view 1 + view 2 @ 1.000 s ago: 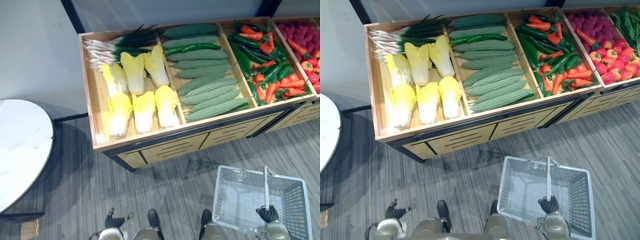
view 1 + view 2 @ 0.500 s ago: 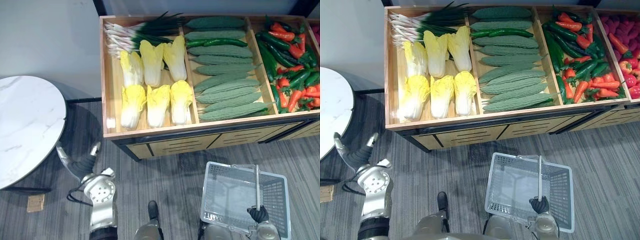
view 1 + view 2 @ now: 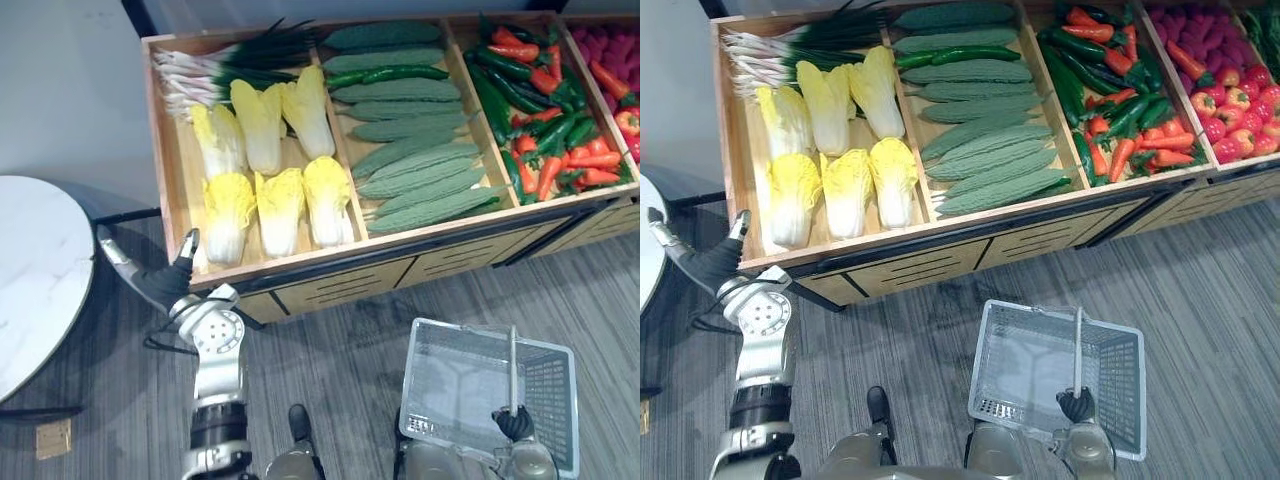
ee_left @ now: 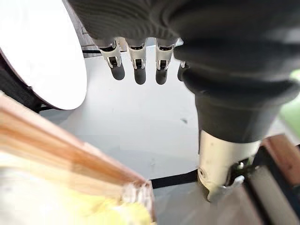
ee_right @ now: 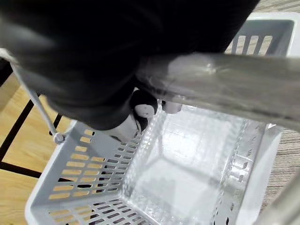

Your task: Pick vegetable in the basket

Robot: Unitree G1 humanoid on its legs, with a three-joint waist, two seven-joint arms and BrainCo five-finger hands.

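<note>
With the left hand (image 3: 162, 284) spread wide, the stall edge (image 3: 172, 190) may be struck. The basket handle (image 3: 513, 365) is gripped by the right hand (image 3: 516, 424).

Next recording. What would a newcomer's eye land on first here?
A wooden produce stand spans the top: yellow cabbages left, green gourds middle, red and green peppers right. Below, the right hand grips the handle of an empty grey basket; the left hand, open, hovers by the stand's front left corner.
</note>
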